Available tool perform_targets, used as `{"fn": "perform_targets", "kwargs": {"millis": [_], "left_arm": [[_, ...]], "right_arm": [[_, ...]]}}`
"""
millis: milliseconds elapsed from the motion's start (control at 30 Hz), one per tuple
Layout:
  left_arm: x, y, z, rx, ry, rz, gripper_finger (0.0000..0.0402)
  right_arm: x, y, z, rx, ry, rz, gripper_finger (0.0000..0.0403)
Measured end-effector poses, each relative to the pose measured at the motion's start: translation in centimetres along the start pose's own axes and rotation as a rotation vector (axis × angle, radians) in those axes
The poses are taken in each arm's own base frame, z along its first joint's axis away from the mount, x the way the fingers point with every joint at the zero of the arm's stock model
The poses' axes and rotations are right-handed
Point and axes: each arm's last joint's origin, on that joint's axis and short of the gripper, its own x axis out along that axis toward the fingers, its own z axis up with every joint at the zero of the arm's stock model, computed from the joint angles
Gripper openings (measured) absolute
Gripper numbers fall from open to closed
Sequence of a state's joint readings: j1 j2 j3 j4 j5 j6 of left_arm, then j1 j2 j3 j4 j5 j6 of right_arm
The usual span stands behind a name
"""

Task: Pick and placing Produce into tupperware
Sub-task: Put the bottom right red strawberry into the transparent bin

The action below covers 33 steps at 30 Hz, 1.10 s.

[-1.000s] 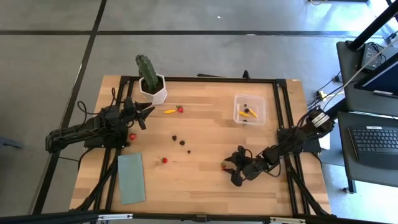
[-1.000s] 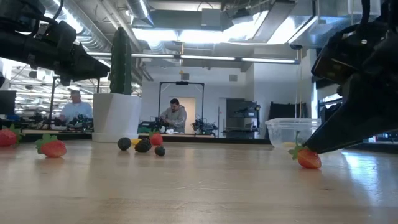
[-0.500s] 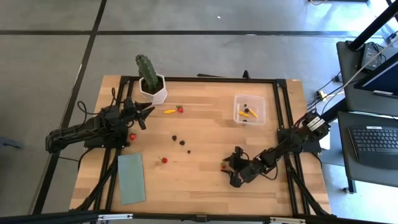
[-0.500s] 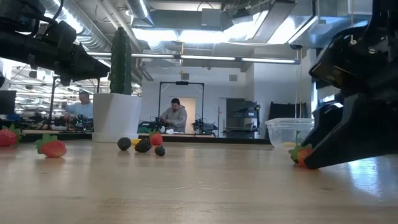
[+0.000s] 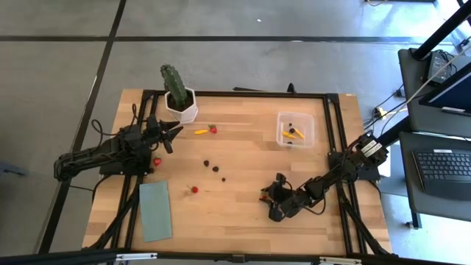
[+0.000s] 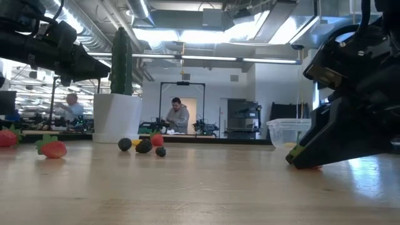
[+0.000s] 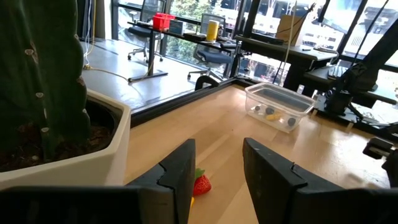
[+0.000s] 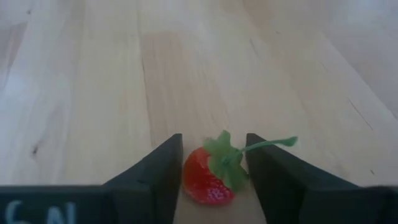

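Note:
A red strawberry [image 8: 202, 177] with a green stem lies on the wooden table, right of the middle and toward the near side. My right gripper [image 8: 214, 146] [image 5: 266, 200] is down at it, closing on it. The clear tupperware [image 5: 280, 126] stands at the far right with yellow pieces and dark berries inside. More produce lies loose on the table: dark berries [image 5: 215, 168], a strawberry [image 5: 194, 189], and a yellow piece [image 5: 200, 132] beside another strawberry [image 5: 213, 129]. My left gripper [image 5: 174, 132] [image 7: 217, 146] waits open above the table's left side. My right gripper has the strawberry between its two fingers. One finger is on its red side [image 8: 186, 171], the other on the leafy side [image 8: 244, 174]. The fingers slant down from the table's right. The strawberry rests on the table, its stem [image 8: 273, 143] pointing away.
A cactus in a white pot [image 5: 179, 99] stands at the far left. A flat green pad [image 5: 155, 210] lies at the near left. A red piece [image 5: 157, 161] lies by the left arm. Black rails frame the table. People sit in the room beyond [image 6: 177, 115].
My right gripper has sunk to the table and edged toward the table's left until its fingers stand on either side of the strawberry. The fingers have closed in on it. In the low view the strawberry is now hidden behind a finger.

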State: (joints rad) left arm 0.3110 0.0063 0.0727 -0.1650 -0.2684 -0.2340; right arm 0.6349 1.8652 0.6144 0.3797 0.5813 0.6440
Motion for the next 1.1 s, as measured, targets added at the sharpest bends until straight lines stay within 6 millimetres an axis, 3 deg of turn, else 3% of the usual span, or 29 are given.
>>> {"fn": "perform_targets", "kwargs": {"millis": [200, 367, 500, 600, 833, 1100], "left_arm": [[0.0, 0.0, 0.0, 0.000, 0.000, 0.000, 0.0126], [0.0, 0.0, 0.0, 0.000, 0.000, 0.000, 0.0126], [0.0, 0.0, 0.0, 0.000, 0.000, 0.000, 0.0126], [0.0, 0.0, 0.0, 0.000, 0.000, 0.000, 0.0126], [0.0, 0.0, 0.0, 0.000, 0.000, 0.000, 0.0126], [0.0, 0.0, 0.0, 0.001, 0.000, 0.000, 0.0126]], "right_arm": [[0.0, 0.0, -0.1, 0.014, 0.002, -0.008, 0.0140], [-0.3, -0.1, 0.2, 0.134, -0.022, -0.023, 0.0095], [-1.4, -0.5, 1.7, 0.157, -0.022, 0.018, 0.0079], [-2.6, -1.2, 4.1, 0.191, -0.083, 0.022, 0.0079], [-6.9, -5.6, 9.7, 0.338, -0.217, -0.038, 0.0079], [-14.9, -13.0, 15.2, 0.574, -0.317, -0.218, 0.0079]]}}
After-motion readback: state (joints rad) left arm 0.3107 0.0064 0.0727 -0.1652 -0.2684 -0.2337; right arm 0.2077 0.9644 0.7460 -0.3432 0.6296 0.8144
